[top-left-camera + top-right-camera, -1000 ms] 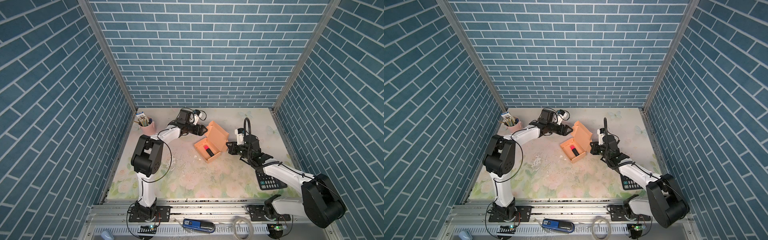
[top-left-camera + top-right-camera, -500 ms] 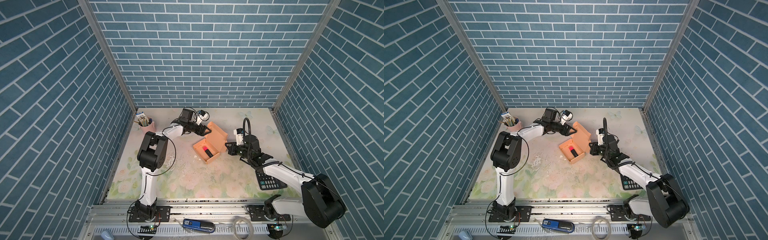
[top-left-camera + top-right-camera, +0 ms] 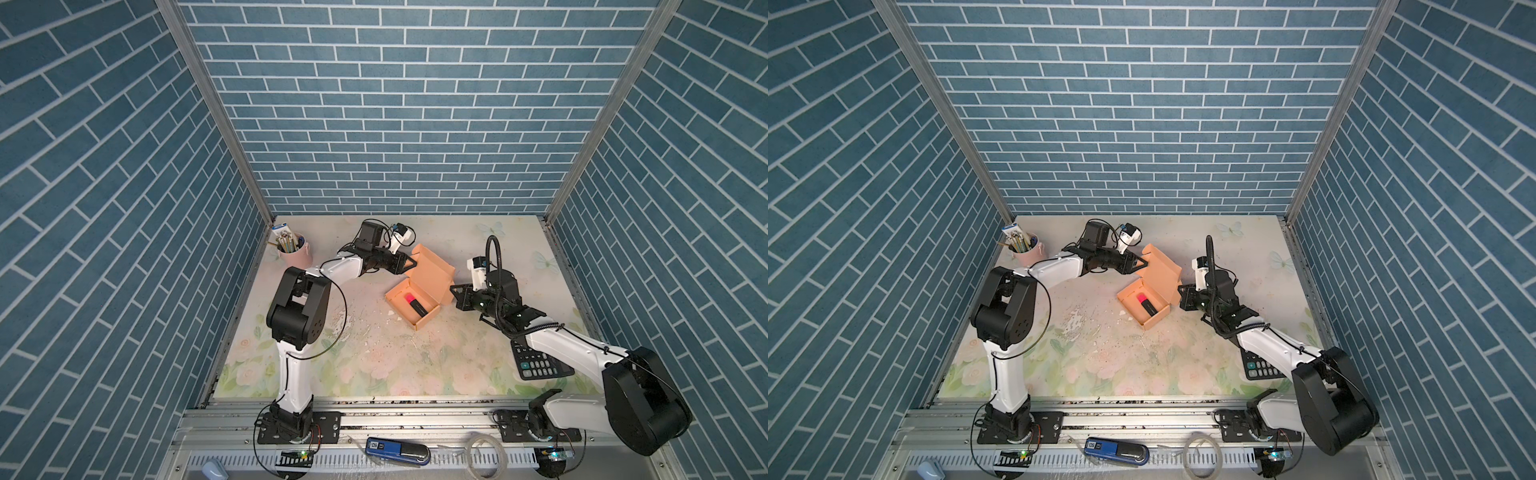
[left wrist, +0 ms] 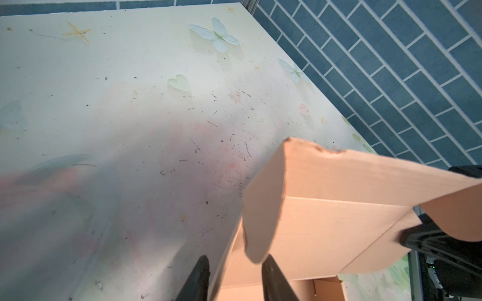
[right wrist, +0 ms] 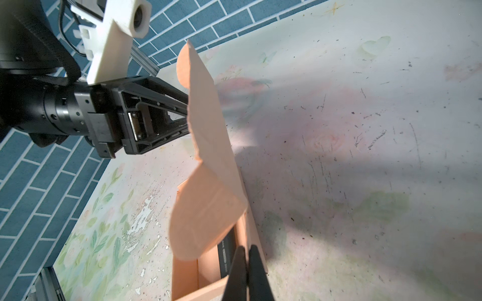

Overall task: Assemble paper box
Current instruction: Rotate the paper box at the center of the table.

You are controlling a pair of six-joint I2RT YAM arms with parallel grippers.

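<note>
The paper box (image 3: pixel 432 272) stood between the arms, its base folded around a red-capped marker (image 3: pixel 415 302) and its lid upright. The left gripper (image 4: pixel 234 276), jaws apart, straddled the lid's side ear (image 4: pixel 260 221). The right gripper (image 5: pixel 246 263), tips together, met the lid's right side. Lid-closing seemed in hand; tucking the ear next calls for a light pinch.

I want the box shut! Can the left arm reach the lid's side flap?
Probably yes. The left gripper is at the paper box, and the flap tip looks to sit between its open fingers, with nothing blocking.
</note>
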